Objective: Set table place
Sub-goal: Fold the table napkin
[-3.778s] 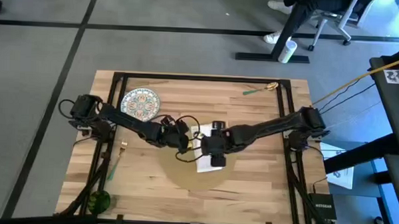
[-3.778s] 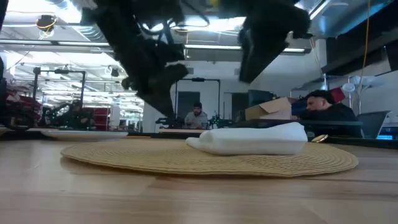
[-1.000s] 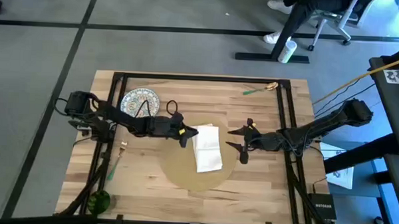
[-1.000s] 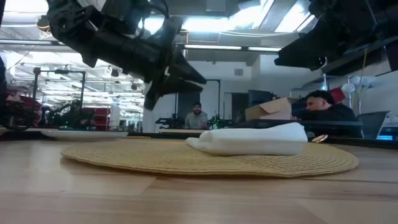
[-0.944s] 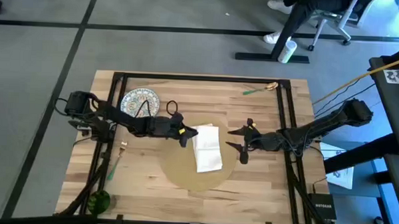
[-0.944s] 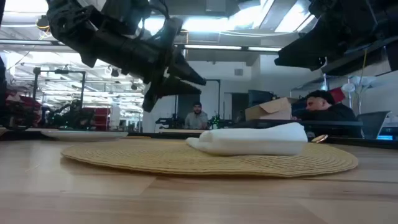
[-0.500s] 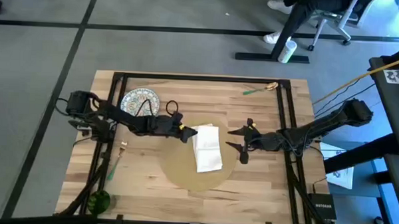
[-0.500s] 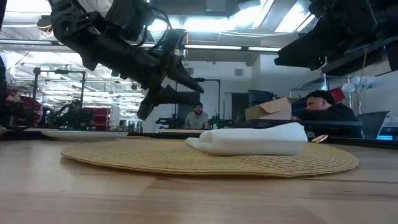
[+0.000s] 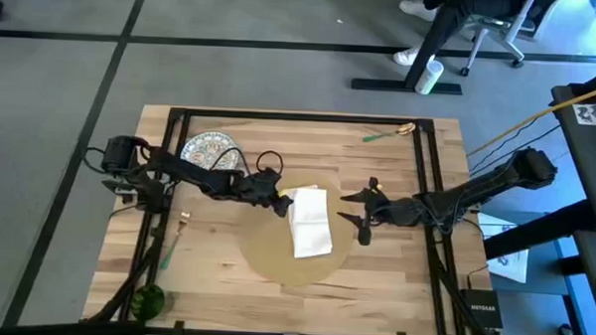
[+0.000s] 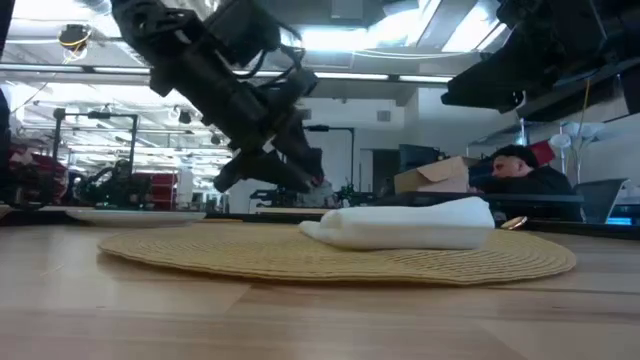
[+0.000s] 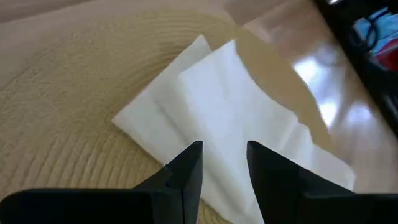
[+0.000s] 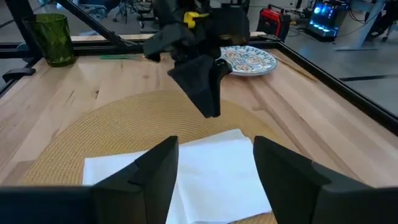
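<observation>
From the low view I am seeing the bench [image 10: 120, 320] nearest to me, and on it the round tan placemat [image 10: 200, 255] is lying flat, plain, with fine woven rings. The white napkin [image 10: 410, 225] is resting on its right part as a soft folded heap. This view is showing me people sitting in the room behind.

From above I am seeing what the low view is hiding: the placemat [image 9: 275, 256] is sitting in the middle of the bench, toward the near edge, and the napkin [image 9: 310, 222] is lying within its rim. The patterned plate [image 9: 204, 150] is lying well apart at the far left, and a green glass [image 9: 146, 301] is standing at the near left corner.

The left gripper [image 9: 283, 201] is hanging just beside the napkin's left edge. In the left wrist view its fingers [image 11: 186, 171] are standing released, with a narrow gap, above the napkin [image 11: 236, 130].

The right gripper [image 9: 362, 212] is waiting at the right of the placemat, its fingers spread wide and holding nothing. Its wrist view is looking across the napkin to the left gripper [image 12: 208, 99] and the plate [image 12: 249, 60].
</observation>
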{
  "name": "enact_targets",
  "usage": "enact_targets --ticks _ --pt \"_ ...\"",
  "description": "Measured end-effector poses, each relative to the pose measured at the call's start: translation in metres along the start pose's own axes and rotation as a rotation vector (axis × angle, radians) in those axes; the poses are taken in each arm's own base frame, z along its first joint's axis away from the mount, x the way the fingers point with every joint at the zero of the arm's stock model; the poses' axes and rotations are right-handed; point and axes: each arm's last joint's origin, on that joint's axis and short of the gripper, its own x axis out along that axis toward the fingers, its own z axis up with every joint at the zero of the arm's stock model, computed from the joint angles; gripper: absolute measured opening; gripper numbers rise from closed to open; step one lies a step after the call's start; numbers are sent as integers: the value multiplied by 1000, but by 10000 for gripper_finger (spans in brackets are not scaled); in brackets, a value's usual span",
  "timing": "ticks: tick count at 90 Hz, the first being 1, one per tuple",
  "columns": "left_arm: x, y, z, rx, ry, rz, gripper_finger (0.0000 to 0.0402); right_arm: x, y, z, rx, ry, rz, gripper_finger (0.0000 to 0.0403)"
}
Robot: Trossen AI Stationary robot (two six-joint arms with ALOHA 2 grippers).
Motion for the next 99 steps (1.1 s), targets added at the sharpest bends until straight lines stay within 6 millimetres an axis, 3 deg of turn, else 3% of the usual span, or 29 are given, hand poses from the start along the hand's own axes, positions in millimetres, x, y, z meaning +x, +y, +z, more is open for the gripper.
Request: enact_targets --ticks 29,53,75,99 --pt "22 5 2 -63 72 5 109 0 0 0 0 0 0 195" --pt "23 5 4 -36 71 9 109 0 0 0 -3 6 -1 195" --pt "31 21 2 -75 107 100 109 0 0 -1 -4 8 -1 195" --pt "32 17 4 -78 90 55 109 0 0 -1 -4 7 0 195"
